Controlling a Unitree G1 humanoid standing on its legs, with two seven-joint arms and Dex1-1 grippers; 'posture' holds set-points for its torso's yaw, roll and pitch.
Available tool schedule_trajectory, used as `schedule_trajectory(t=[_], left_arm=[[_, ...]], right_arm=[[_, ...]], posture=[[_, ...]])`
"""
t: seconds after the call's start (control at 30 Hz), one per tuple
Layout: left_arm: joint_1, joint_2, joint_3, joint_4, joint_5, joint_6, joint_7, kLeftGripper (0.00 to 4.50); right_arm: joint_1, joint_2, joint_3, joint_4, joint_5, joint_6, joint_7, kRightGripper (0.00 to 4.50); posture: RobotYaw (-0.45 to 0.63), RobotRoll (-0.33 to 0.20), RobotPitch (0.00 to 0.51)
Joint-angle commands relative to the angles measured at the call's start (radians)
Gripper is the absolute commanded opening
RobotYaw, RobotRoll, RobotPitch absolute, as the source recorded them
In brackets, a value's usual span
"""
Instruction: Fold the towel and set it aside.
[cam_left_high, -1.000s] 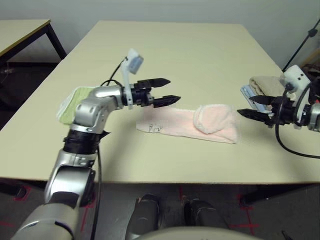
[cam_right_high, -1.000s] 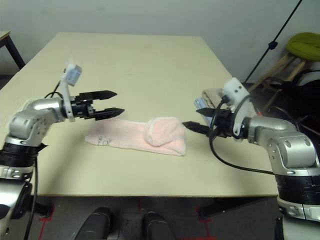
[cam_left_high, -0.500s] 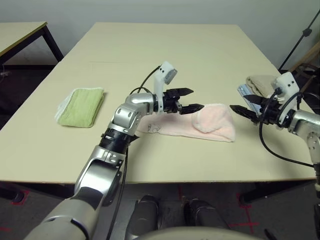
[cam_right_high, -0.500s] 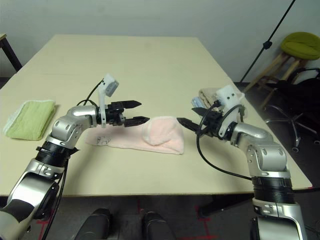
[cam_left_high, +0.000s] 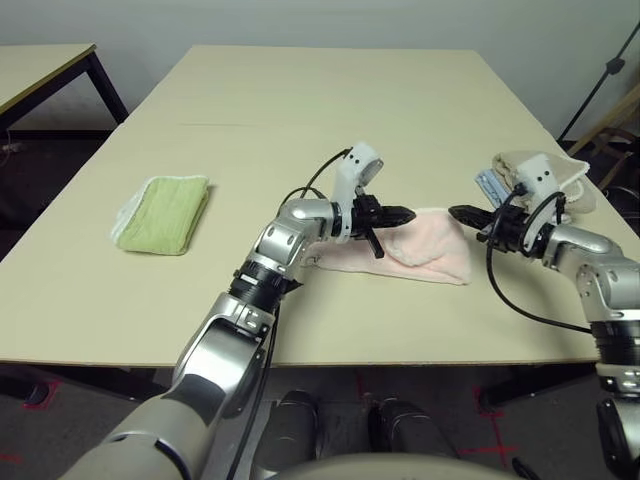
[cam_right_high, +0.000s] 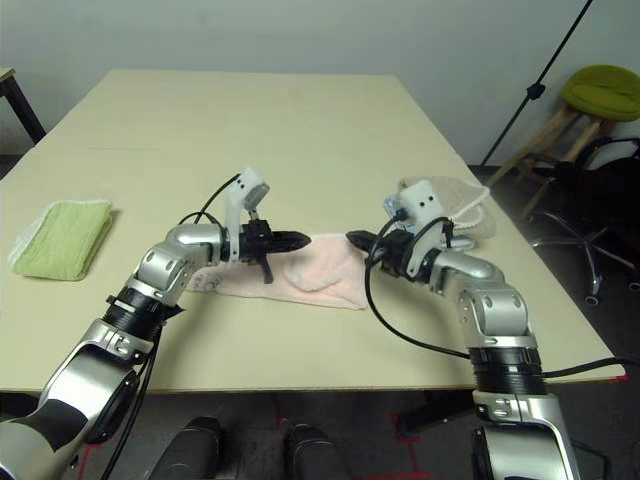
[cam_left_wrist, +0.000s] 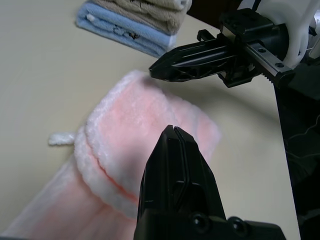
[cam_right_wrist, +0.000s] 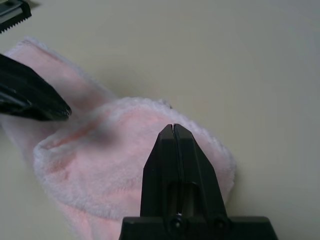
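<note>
Both grippers, left (cam_left_high: 398, 213) and right (cam_left_high: 463, 213), fingers clenched empty, flank the towel (cam_left_high: 425, 250) mid-tabletop (cam_left_high: 300, 100): soft, light, floppy, probably best pinched at its trimmed edge.

silver forearms (cam_left_high: 300, 222), black fingers (cam_left_wrist: 176, 175), black cables (cam_right_high: 385, 315)

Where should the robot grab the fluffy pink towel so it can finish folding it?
Probably the pink towel is best pinched at its flat end nearest the left tool, coming from above. That end lies thin on the table with free corners, while the other end, by the right tool, is a thick folded lump that is harder to pinch.
</note>
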Motion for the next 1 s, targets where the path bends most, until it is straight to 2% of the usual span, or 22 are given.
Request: schedule_trajectory(t=[0.03, 0.33, 0.57, 0.87, 1.0], left_arm=[[-0.014, -0.012, -0.030, 0.059, 0.043, -0.031, -0.009, 0.04], [0.002, -0.029, -0.084, 0.141, 0.106, -0.051, -0.037, 0.04], [0.020, -0.025, -0.080, 0.186, 0.130, -0.045, -0.045, 0.04], [0.047, -0.007, -0.081, 0.159, 0.136, -0.016, -0.078, 0.04], [0.056, -0.002, -0.013, 0.068, 0.074, 0.066, -0.063, 0.04]], right_arm=[[-0.005, 0.018, 0.021, 0.019, -0.032, -0.027, -0.024, 0.02], [0.017, 0.065, 0.046, 0.069, -0.055, -0.052, -0.038, 0.02], [0.009, 0.084, 0.078, 0.171, -0.096, -0.101, -0.026, 0.02], [0.036, 0.075, 0.096, 0.210, -0.130, -0.132, 0.003, 0.02], [0.023, 0.079, 0.049, 0.170, -0.084, -0.130, 0.013, 0.02]], posture=[[0.08, 0.000, 0.089], [0.11, 0.000, 0.094], [0.11, 0.000, 0.090], [0.11, 0.000, 0.098], [0.11, 0.000, 0.099]])
